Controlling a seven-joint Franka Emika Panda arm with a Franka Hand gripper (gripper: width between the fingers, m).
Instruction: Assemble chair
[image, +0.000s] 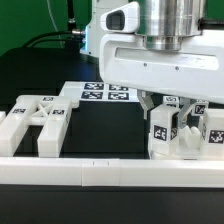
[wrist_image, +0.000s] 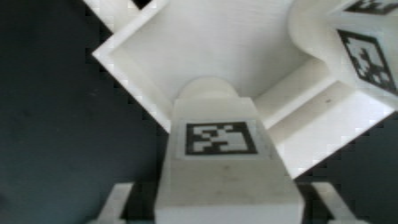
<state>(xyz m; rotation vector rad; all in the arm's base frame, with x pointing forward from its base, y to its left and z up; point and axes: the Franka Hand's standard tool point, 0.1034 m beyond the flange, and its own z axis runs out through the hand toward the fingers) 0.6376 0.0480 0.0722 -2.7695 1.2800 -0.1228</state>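
Note:
The chair lies in loose white tagged pieces. In the wrist view a square white post (wrist_image: 222, 150) with a tag on its face runs between my gripper's (wrist_image: 222, 203) fingers, which press against its two sides. Behind the post lies a flat angled white piece (wrist_image: 169, 55), and another tagged piece (wrist_image: 365, 50) shows at the edge. In the exterior view my gripper (image: 160, 108) reaches down onto the post (image: 160, 132) among upright tagged pieces (image: 192, 128) at that view's right. The gripper is shut on the post.
A white frame piece (image: 35, 122) with tags lies at the exterior view's left. The marker board (image: 105, 94) lies flat at the back middle. A long white border rail (image: 110, 172) runs along the front. The table top is black.

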